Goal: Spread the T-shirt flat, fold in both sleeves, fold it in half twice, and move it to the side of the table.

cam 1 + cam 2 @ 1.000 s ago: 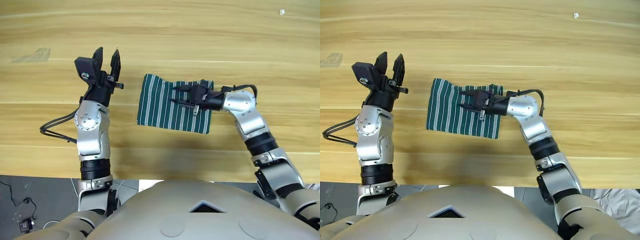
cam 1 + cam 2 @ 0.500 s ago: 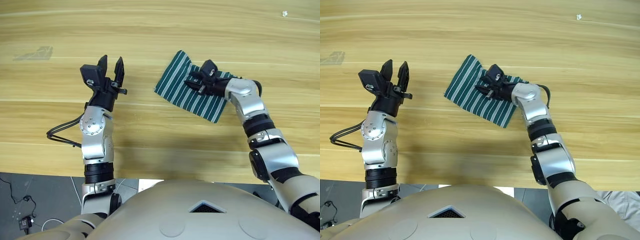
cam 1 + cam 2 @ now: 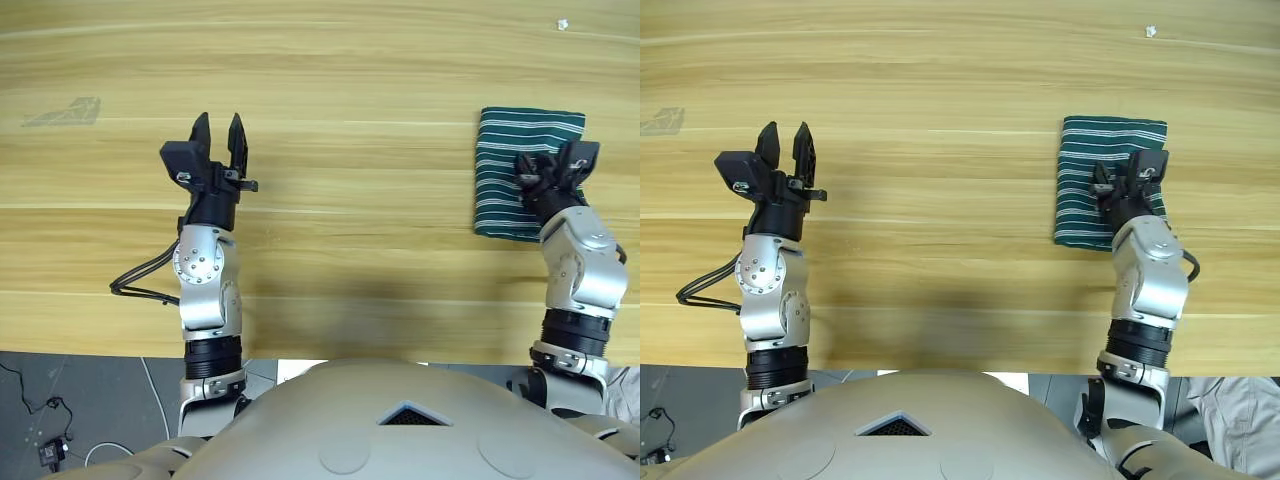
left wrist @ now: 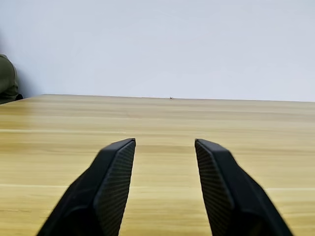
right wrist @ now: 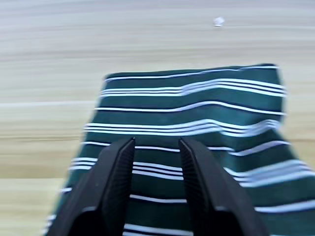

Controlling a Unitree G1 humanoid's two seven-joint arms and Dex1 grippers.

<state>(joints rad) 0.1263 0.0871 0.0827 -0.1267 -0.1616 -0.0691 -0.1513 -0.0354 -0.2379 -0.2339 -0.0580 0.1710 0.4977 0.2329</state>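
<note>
The folded T-shirt lies flat at the upper right of the left eye view, well toward the right side of the table, so the last step, moving it aside, looks about done. The right gripper sits over the shirt's middle. In the right wrist view its fingers stand apart with the stripes showing between them, so it appears to have let go rather than to be pinching cloth. To finish well, it should rise straight off the fabric with the fingers kept spread, so that no layer is caught and the folds stay stacked; a sideways pull could drag the top layer askew. The left gripper hangs released at centre left, well apart from the shirt, and need not act. 1.0 s ago the shirt lay in the centre of the frame with the right gripper on it. 0.5 s ago it sat tilted, right of centre. Now it is squared up at the right. The left arm has hardly shifted.
</note>
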